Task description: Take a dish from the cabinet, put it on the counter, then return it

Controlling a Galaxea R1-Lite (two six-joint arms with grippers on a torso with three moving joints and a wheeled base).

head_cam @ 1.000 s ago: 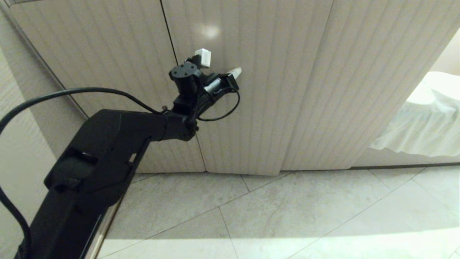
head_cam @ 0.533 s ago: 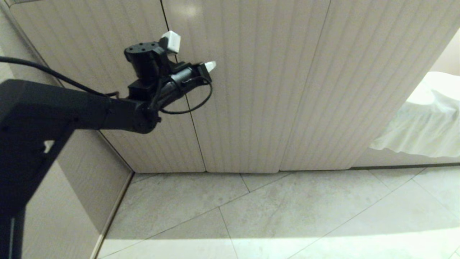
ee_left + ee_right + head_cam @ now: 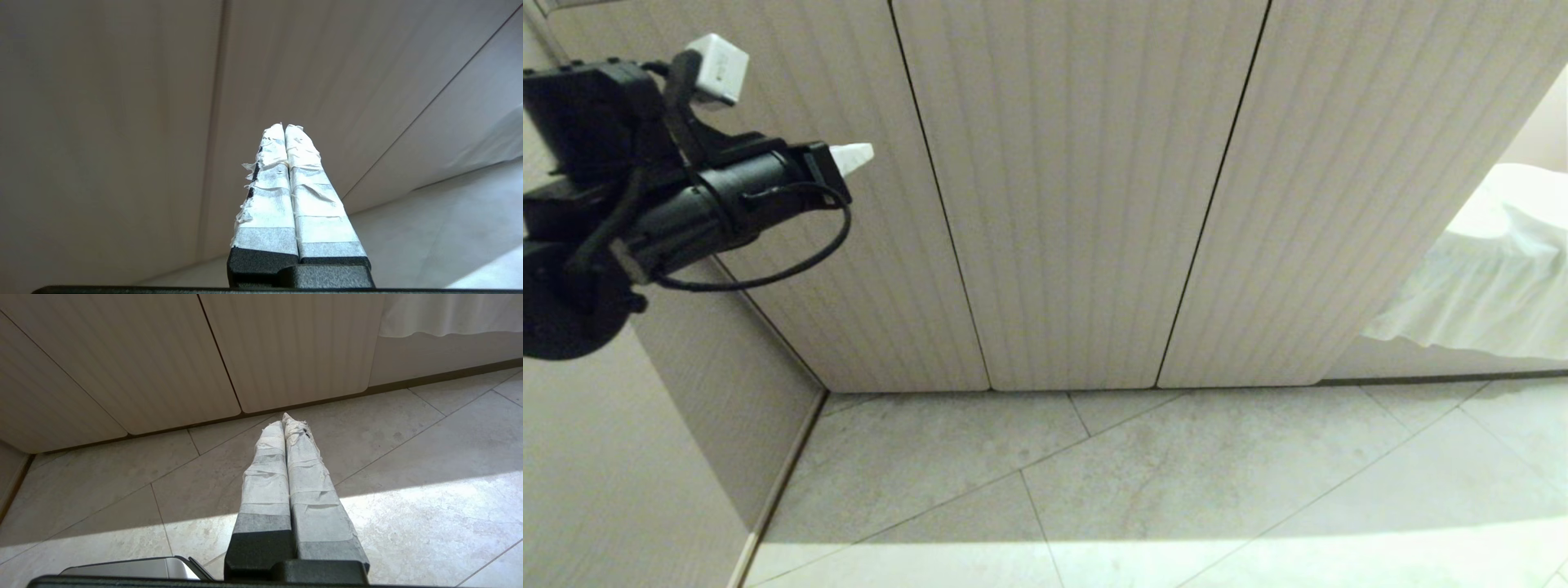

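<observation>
Judging by the shut doors of the cabinet (image 3: 1078, 204), either nothing has been taken out or the dish is already back inside; no dish or counter shows in any view. If it is the start, the next move calls for opening a door at a seam. Near the leftmost door, the left gripper (image 3: 851, 157) is clenched on nothing, touching nothing. Over the floor (image 3: 367, 465), the right gripper (image 3: 287, 424) hangs clenched, empty.

The left arm (image 3: 645, 212) is matte black, with a looping black cable (image 3: 768, 278) and a white block (image 3: 717, 67). Both grippers' fingers (image 3: 286, 473) wear frayed white tape.
</observation>
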